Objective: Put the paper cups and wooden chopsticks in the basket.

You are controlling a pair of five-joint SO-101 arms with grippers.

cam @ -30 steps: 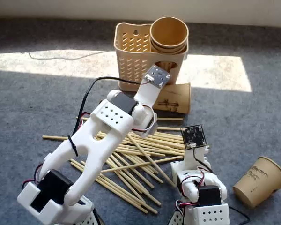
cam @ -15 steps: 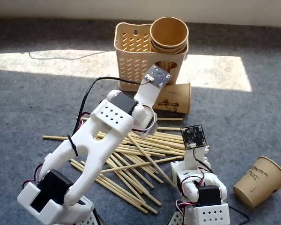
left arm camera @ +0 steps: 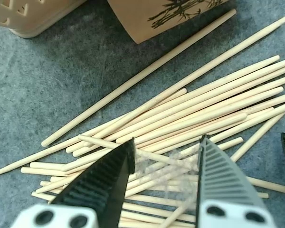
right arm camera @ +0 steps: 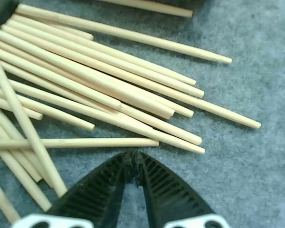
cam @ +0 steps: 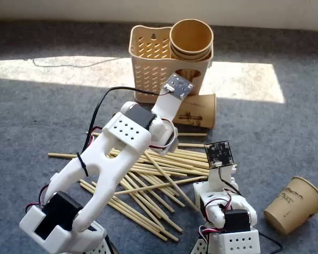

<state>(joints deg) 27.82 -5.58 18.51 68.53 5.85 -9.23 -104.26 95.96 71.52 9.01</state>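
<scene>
Many wooden chopsticks (cam: 164, 174) lie in a loose pile on the grey carpet. The beige basket (cam: 148, 63) stands at the back and holds a stack of paper cups (cam: 191, 38). One paper cup (cam: 197, 111) lies on its side just in front of the basket, and another (cam: 295, 205) lies at the right front. My left gripper (left arm camera: 167, 147) is open and hangs over the chopsticks (left arm camera: 194, 109), close to the lying cup (left arm camera: 166, 14). At the pile's near edge, my right gripper (right arm camera: 133, 157) is shut with nothing in it, just short of the chopsticks (right arm camera: 99, 90).
The left arm (cam: 116, 159) stretches across the pile from the front left. The right arm's base (cam: 228, 222) sits at the front. A thin cable (cam: 69, 64) lies on the carpet at the back left. Bare carpet lies at the right between the two loose cups.
</scene>
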